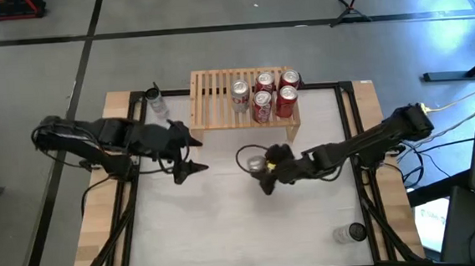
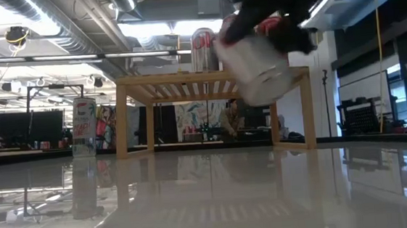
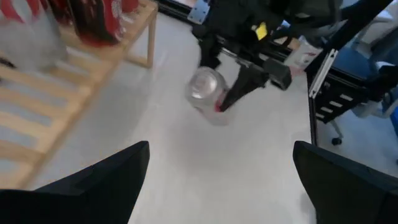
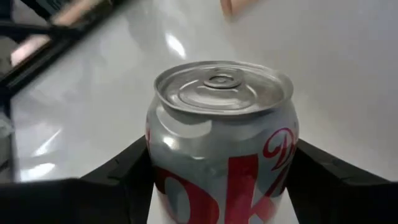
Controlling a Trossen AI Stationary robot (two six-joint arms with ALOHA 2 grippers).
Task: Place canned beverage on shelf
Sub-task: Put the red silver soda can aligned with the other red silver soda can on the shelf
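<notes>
My right gripper (image 1: 262, 171) is shut on a silver Diet Coke can (image 4: 222, 134) above the middle of the table, in front of the light-wood shelf (image 1: 214, 101). The can also shows in the low view (image 2: 256, 65). Several cans, one silver (image 1: 241, 93) and the others red (image 1: 286, 101), stand upright on the shelf's slatted top. My left gripper (image 1: 190, 155) is open and empty to the left of the held can; its fingers (image 3: 118, 177) frame the left wrist view. My right gripper pinches the can's body (image 4: 163, 163) between its two fingers, one finger (image 4: 121, 171) on each side, below the lid. The fingers come from the table's right. The can is lifted clear of the table and tilted, with its lid (image 4: 222, 87) facing the right wrist camera.
A bottle with a black cap (image 1: 158, 103) stands upright on the table left of the shelf, also in the low view (image 2: 82, 127). A further bottle (image 1: 350, 232) is at the table's near right corner. The table surface (image 1: 227, 226) is bare in front of both arms.
</notes>
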